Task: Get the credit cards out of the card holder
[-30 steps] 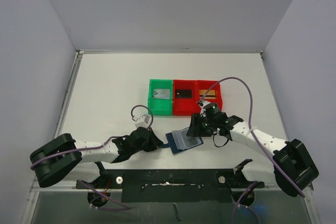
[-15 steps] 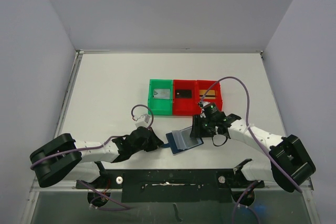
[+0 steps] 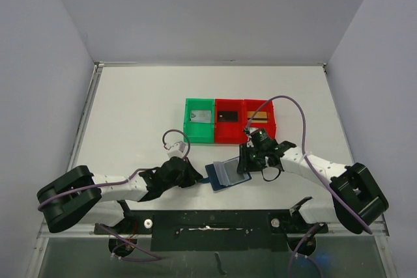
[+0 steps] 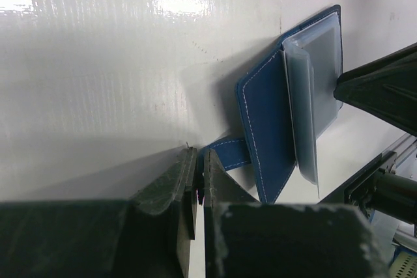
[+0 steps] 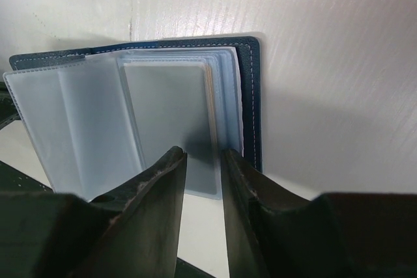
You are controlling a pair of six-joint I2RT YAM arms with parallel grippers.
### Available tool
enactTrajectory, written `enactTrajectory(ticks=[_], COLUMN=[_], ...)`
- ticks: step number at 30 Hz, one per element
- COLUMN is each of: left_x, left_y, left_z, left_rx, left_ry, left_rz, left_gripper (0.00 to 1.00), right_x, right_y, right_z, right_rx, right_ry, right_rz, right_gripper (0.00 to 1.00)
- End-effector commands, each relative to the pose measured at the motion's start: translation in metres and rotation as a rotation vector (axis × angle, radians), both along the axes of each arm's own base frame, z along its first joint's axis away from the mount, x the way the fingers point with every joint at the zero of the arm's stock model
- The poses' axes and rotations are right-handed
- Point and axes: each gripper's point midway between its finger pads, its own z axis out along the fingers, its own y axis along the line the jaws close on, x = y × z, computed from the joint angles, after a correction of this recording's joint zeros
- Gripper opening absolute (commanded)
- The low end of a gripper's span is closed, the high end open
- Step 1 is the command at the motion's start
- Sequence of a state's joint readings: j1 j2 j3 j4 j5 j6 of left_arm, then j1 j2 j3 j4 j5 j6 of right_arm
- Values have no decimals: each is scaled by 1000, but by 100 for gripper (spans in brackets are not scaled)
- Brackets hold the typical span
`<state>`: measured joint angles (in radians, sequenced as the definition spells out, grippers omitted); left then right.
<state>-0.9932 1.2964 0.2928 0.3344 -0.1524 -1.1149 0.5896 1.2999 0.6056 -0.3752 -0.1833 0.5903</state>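
While the left gripper (image 4: 199, 157) is sitting fully closed just left of the card holder (image 4: 264, 128), its tip is meeting the end of the closure tab (image 4: 229, 151). This is judged to be anchoring the holder on the counter (image 3: 130, 115) so that it is neither sliding nor folding shut. The tab's end is running under the fingertip, so it cannot be told whether the tab is pinched or only pressed down.

The holder is lying open, navy cover down, with its clear pockets (image 5: 98, 122) fanning upward. The right gripper (image 5: 202, 153) is reaching in from the holder's right side. Its jaws are standing part open and straddling the free edge of one pocket leaf, not clamping it. This placement is judged to be preparing a pull on whatever that pocket is carrying.

Beyond the holder, a green tray (image 3: 199, 136) and two red trays (image 3: 228, 137) are sitting in a row. They are carrying the silver-grey card (image 3: 202, 116), the black card (image 3: 227, 116) and the gold-orange card (image 3: 258, 116), one each, so three cards are already out.

A grey panel (image 5: 169, 115) is showing through the pocket between the jaws, but the frosted plastic is making a further card indistinguishable from an empty sleeve. The stacked leaves behind it are hiding their contents. In the top view the right gripper is covering the holder's right edge.
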Motion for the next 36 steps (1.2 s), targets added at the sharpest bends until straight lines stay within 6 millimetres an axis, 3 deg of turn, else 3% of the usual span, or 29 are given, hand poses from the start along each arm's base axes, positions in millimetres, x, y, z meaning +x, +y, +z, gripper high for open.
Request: enactTrajectory(ticks=[1,8,18,27,36], left_x=[9,9,10,9,11], left_y=[-11,-13,-13,-11,-11], left_z=[17,14,13,12,13], left_rx=[-58,-53,-49,-41,-32], left_ry=[-38,-33,-30,-28,-31], left_rz=[3,-3,-5,-5,-5], left_gripper=[0,0,0,0,0], right_x=[5,5,3,1,-12], right_y=[11,13,22,36,53], right_z=[8,13,19,44,55], right_rx=[29,-5,-21,97,219], right_ry=[-36,-61,-74,-107,-77], right_rz=[38,50,74,42,84], right_gripper=[28,12,16,20,23])
